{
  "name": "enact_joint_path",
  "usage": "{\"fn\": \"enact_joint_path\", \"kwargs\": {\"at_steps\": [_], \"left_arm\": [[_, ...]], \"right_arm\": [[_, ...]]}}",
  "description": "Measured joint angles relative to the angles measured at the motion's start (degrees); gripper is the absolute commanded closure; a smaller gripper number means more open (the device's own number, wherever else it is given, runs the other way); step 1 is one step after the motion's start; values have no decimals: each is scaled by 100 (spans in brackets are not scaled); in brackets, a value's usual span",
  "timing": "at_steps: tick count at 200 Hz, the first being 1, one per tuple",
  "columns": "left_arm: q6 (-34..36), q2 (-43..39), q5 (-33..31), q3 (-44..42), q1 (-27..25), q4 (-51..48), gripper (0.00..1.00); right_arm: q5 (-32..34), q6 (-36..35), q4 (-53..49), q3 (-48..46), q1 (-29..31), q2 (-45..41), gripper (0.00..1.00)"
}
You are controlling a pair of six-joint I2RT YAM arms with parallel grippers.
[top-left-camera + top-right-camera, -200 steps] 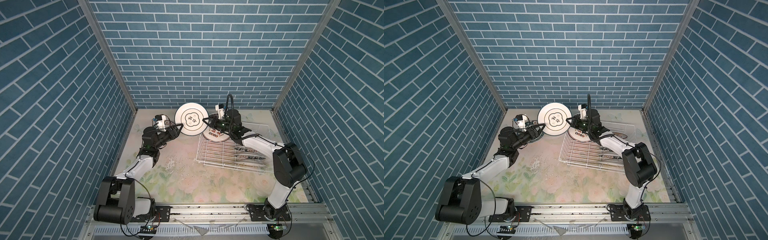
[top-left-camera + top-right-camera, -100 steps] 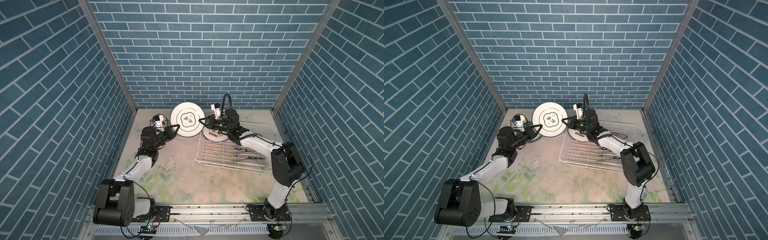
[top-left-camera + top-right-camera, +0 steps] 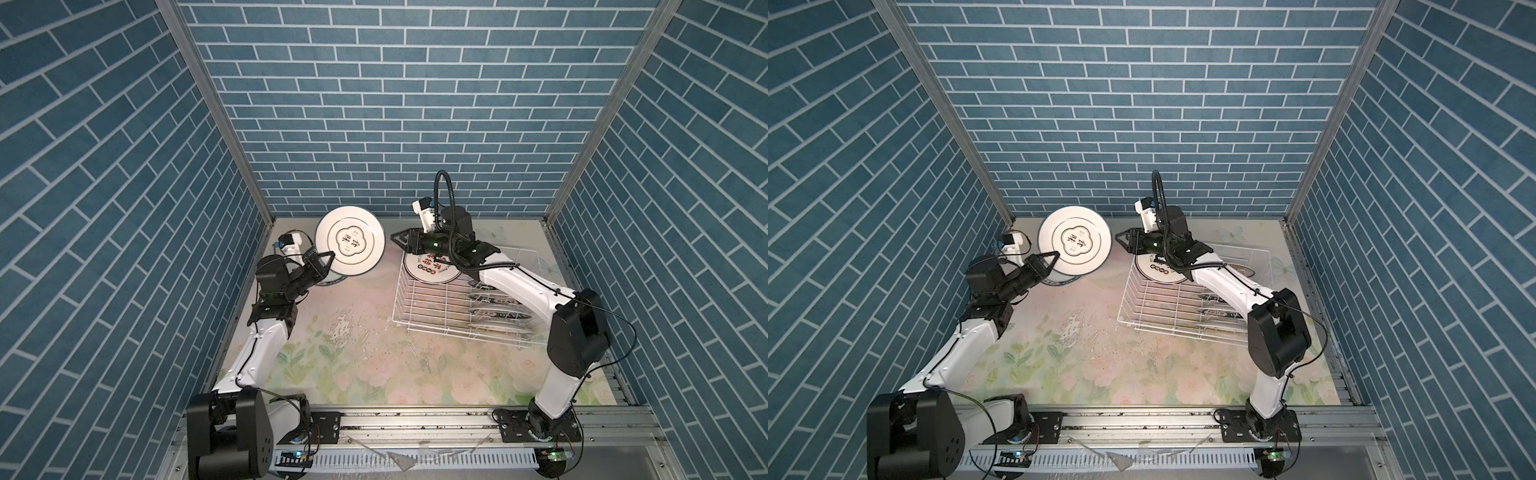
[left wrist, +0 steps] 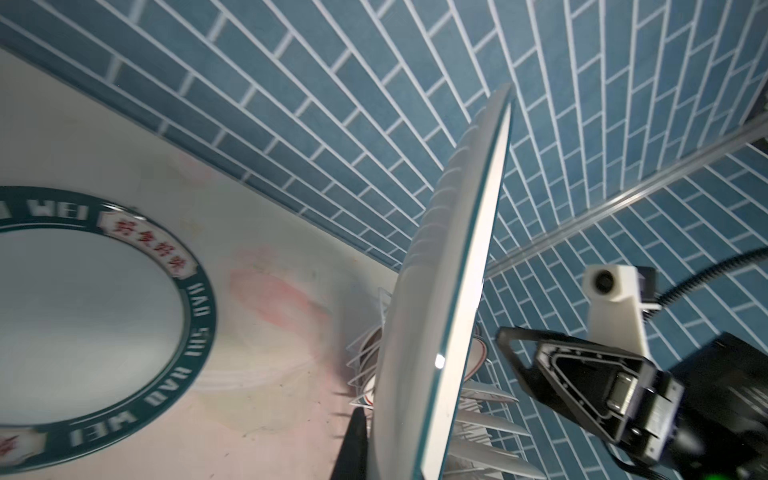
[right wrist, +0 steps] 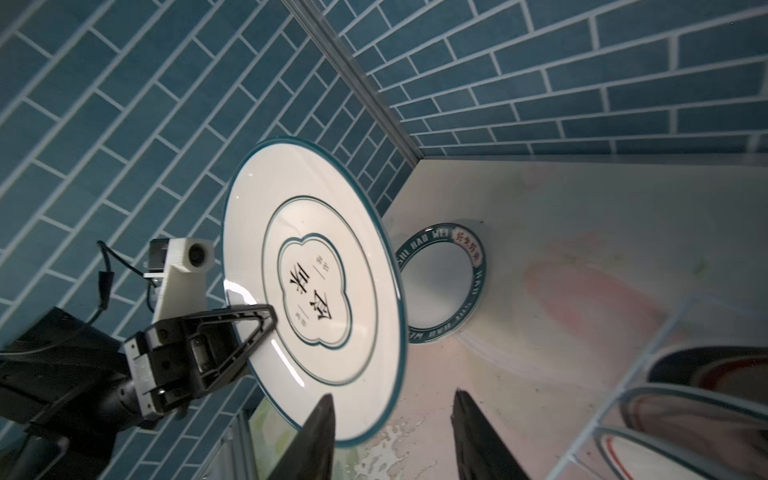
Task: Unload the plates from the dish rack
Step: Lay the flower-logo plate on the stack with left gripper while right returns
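The left pincer (image 3: 328,256) is clamped tight on the lower rim of 1 big white plate (image 3: 350,241) with a teal edge, holding it upright over the bench's far left corner. Right beneath it, a green-lettered plate (image 5: 440,282) lies flat on the bench (image 3: 353,353). The right pincer (image 3: 395,241) stands just beside the held plate's opposite edge, its 2 fingers (image 5: 311,440) parted, gripping nothing and clear of the rim. The dish rack (image 3: 432,307) sits on the bench's right half, with more plates (image 3: 494,311) slotted in it.

Floral tabletop (image 3: 374,365) bears the dish rack (image 3: 422,305) and, seemingly flat, a green-rimmed plate (image 5: 442,286)
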Motion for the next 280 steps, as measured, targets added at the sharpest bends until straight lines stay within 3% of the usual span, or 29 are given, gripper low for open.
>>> {"fn": "enact_joint_path", "kwargs": {"at_steps": [27,56,99,128,193,280], "left_arm": [[129,-138,-254,2,599,-664,100],[291,68,-621,72,844,-1370,100],[356,1067,-852,474,876,-1700,100],[341,1893,-846,979,896,-1733,100],[249,2752,-866,1473,901,-1731,100],[188,3375,-839,1851,903,-1908,86]], "right_arm": [[907,-909,-918,92,2,-507,51],[2017,-1639,-1652,90,52,-970,51],[3543,-2441,-2079,-243,142,-1615,51],[4197,-2719,-2208,-525,144,-1814,50],[4555,-2844,-2229,-1198,144,-1954,50],[4435,-2841,-2186,-1379,144,-2028,50]]}}
